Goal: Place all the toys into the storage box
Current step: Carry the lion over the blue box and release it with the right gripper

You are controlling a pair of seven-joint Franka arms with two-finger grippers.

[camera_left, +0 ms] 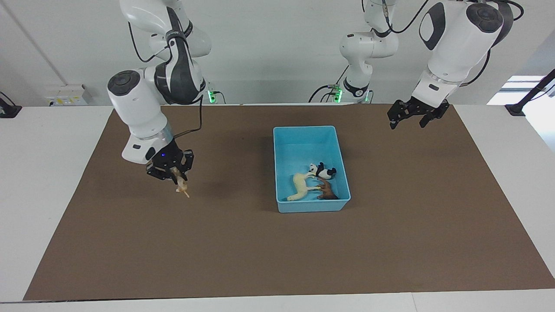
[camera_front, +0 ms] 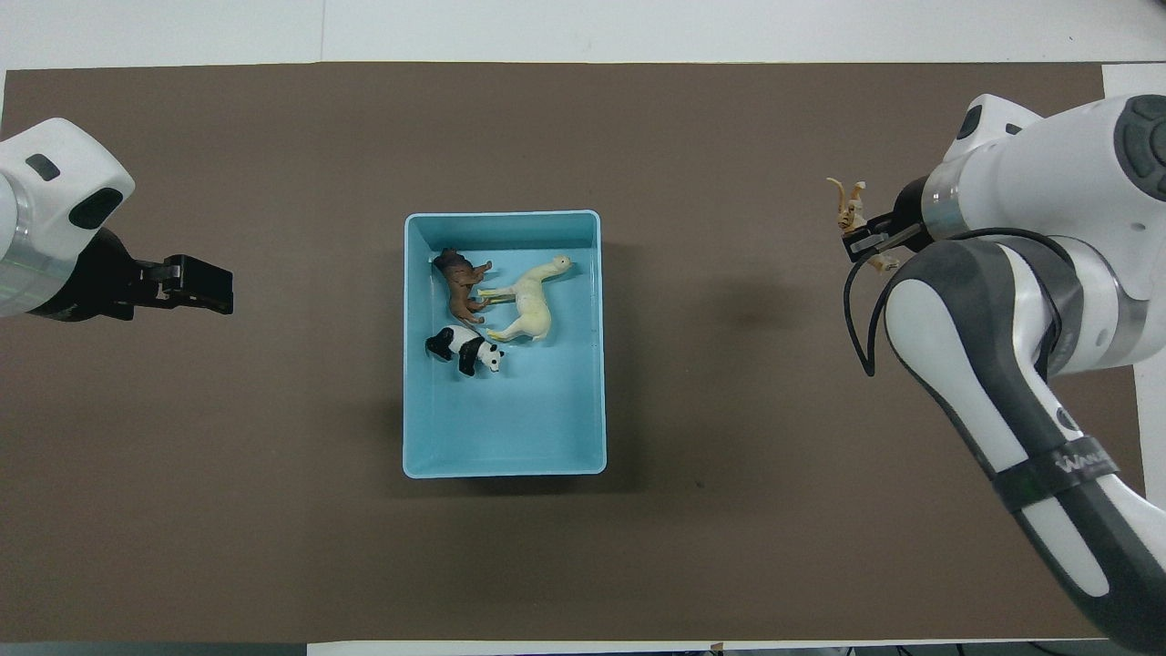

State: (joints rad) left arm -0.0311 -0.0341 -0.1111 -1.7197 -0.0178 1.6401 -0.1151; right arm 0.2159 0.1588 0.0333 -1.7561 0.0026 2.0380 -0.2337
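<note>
The light blue storage box (camera_left: pixel 303 138) (camera_front: pixel 547 428) stands mid-mat. Inside it lie three toys: a panda (camera_left: pixel 323 170) (camera_front: pixel 465 349), a cream long-necked animal (camera_left: pixel 299 185) (camera_front: pixel 531 301) and a brown lion (camera_left: pixel 327 190) (camera_front: pixel 460 281). My right gripper (camera_left: pixel 174 174) (camera_front: pixel 864 239) hangs above the mat toward the right arm's end of the table, shut on the orange-tan tiger (camera_left: pixel 181 186) (camera_front: pixel 850 208), which dangles below the fingers, clear of the mat. My left gripper (camera_left: pixel 412 116) (camera_front: pixel 196 285) waits open and empty over the mat at the left arm's end.
A brown mat (camera_left: pixel 277 251) (camera_front: pixel 273 547) covers the white table (camera_left: pixel 39 164). Bare mat lies between the tiger and the box. The box's half nearer the robots holds nothing.
</note>
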